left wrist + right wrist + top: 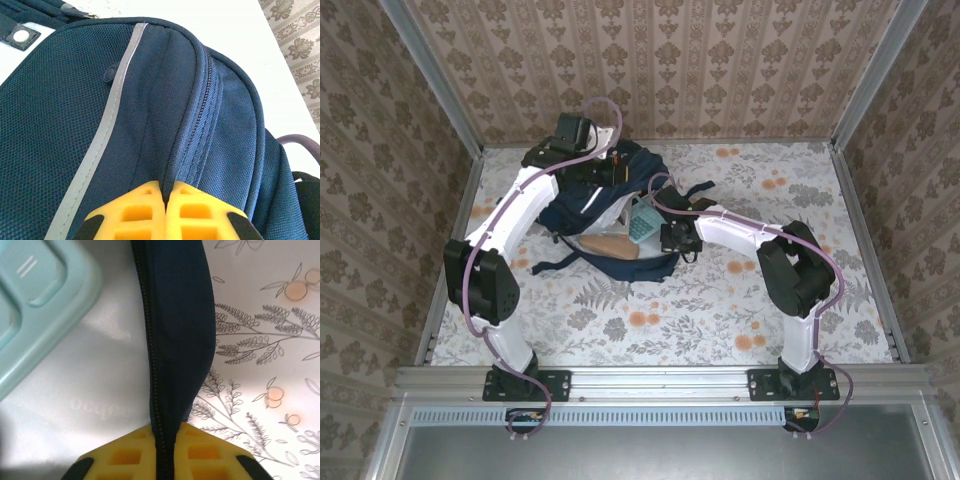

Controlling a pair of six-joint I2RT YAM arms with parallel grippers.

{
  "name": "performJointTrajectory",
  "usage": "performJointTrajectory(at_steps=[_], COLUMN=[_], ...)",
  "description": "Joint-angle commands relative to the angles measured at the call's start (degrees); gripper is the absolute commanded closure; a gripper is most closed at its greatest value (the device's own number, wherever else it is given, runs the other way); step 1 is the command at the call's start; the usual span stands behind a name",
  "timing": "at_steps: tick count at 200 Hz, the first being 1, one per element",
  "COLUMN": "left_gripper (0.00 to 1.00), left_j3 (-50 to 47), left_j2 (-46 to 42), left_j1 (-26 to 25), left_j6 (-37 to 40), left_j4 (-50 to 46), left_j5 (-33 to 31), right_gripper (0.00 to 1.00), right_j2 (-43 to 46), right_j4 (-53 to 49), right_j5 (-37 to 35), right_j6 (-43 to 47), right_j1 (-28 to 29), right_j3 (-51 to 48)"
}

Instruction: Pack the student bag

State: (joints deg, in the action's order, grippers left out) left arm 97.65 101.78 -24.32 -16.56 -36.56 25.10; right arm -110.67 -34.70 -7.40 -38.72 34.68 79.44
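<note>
Student bag (60, 125): dark navy, mesh weave noted. A thin pale grey stripe (107, 130) is run down the panel. Lining (100, 390) is seen as pale silvery grey. One moulded item (35, 305) is logged as mint green, another item (608, 246) as tan. Left fingers (137, 210) and right fingers (210, 455) are moulded in yellow. Surface (770, 290) is covered in a white print with grey foliage and orange fruit. Walls (720, 60) are papered in beige damask. Left arm (515, 215) and right arm (740, 232) are finished white and black; cables (468, 290) are sheathed purple.
</note>
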Motion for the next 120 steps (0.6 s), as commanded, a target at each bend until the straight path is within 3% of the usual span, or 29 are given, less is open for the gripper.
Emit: performJointTrajectory(at_steps=[1,69,93,109,120], left_gripper=[1.00,1.00,1.00,1.00,0.78], left_j3=[-0.51,-5.16,-6.44,-6.26,-5.59], left_j2=[-4.06,-4.30,-3.55,-2.84,-2.64], left_j1=[-1.10,-8.92,-11.88,-13.14,-13.25], left_j6=[-1.11,-3.69,-5.77,-7.29,-8.01], left_j4=[3.00,5.30,7.24,8.24,7.66], left_j5=[3.41,1.46,-0.26,-1.11,-2.00], right_gripper=[0.98,1.00,0.87,0.84,0.79], right_j2=[2.07,7.30,8.35,8.28,8.32], right_j4=[-3.16,-3.63,-0.33,0.04,-0.16], right_j5=[-4.27,-4.56,0.99,1.37,1.64], right_j6=[2.10,8.38,12.83,15.26,15.47], right_j1=[-1.51,-10.86,-14.28,-15.00,-15.76], right_j3=[-0.32,-2.63,-4.09,-3.69,-3.43])
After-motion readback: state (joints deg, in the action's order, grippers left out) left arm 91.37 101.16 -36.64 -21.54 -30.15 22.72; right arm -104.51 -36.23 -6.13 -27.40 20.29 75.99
